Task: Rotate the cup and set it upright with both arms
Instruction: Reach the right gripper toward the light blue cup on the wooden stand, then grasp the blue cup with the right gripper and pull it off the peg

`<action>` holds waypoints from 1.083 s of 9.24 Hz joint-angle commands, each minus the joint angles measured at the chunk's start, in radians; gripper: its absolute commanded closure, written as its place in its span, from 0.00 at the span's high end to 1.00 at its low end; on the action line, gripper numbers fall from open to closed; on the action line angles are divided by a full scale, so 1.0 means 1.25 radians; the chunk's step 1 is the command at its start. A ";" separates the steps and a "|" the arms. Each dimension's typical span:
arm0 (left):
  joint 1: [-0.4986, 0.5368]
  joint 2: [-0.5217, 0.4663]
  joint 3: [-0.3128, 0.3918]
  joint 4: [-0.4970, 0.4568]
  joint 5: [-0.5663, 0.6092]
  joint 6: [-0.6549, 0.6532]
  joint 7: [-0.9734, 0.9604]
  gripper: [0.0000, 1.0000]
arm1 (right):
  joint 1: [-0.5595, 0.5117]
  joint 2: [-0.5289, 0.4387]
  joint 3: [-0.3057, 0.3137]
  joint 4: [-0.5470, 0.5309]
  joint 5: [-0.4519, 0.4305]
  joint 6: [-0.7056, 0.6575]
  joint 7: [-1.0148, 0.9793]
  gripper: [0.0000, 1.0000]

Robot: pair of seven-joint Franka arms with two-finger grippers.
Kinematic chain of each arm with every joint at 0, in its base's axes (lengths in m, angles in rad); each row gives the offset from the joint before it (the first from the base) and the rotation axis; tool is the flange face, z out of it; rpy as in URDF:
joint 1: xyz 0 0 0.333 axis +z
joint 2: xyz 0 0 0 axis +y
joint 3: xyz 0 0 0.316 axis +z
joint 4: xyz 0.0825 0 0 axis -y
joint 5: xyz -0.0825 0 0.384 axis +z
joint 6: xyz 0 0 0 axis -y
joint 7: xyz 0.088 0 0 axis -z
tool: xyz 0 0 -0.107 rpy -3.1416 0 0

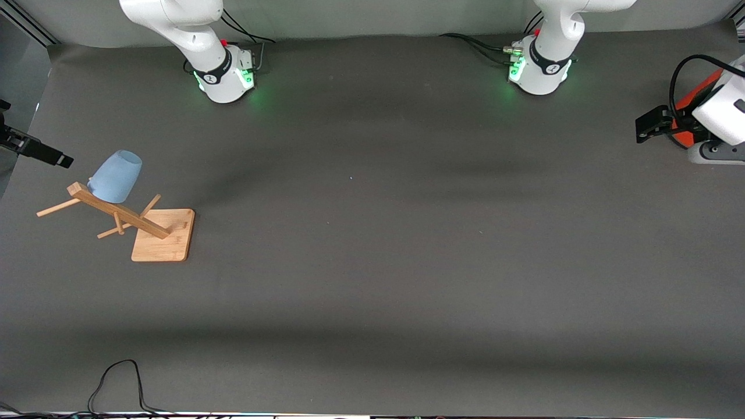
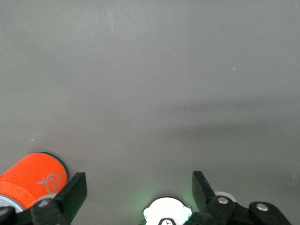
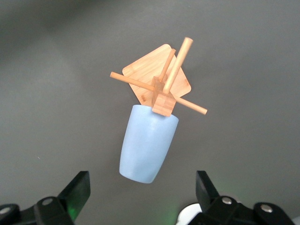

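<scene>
The table [image 1: 372, 262] carries a wooden rack [image 1: 160, 233] near the edge at the right arm's end. The cup [image 1: 115, 176] hangs tilted on one of its pegs. The right end effector [image 3: 140, 197], fingers spread, hovers above the cup. The left end effector [image 2: 139, 194], likewise spread, hangs seemingly near an orange can [image 2: 33, 178].

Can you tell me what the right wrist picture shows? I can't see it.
A pale blue cup hangs upside down on a peg of a wooden rack, above the dark table. The right pincer is open.
</scene>
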 commanded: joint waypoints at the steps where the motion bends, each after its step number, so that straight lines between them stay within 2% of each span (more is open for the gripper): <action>1: -0.001 -0.003 0.002 0.004 0.000 -0.002 -0.001 1.00 | 0.007 -0.021 -0.006 -0.056 0.019 0.034 0.069 1.00; 3: 0.001 -0.003 0.008 0.004 -0.024 0.008 0.001 1.00 | 0.007 -0.076 -0.006 -0.189 0.021 0.155 0.080 1.00; 7: 0.019 -0.003 0.024 0.005 -0.042 0.021 0.012 1.00 | 0.006 -0.110 -0.015 -0.396 0.039 0.362 0.081 1.00; 10: 0.017 -0.003 0.024 0.004 -0.057 0.013 0.010 1.00 | 0.006 -0.096 -0.016 -0.413 0.040 0.383 0.081 1.00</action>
